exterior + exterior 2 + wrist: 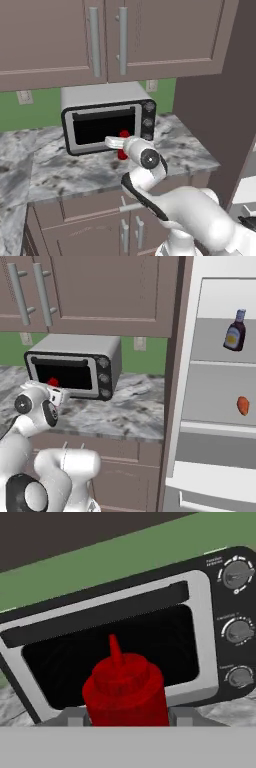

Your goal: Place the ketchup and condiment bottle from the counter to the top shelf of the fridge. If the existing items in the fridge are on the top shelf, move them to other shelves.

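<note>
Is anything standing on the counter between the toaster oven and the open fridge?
No. In the right base view the marbled counter between the toaster oven and the fridge is bare stone. The ketchup stands in front of the oven, between the gripper's fingers.

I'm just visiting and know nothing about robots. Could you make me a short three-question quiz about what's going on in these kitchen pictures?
1. True or false: the gripper is closed on the ketchup.
2. Which appliance stands right behind the ketchup? A) kettle B) toaster oven C) blender
3. Fill in: inside the fridge, the condiment bottle stands on the ___ shelf, above the orange-red food item.

Key: 1 true; 2 B; 3 top.
</note>
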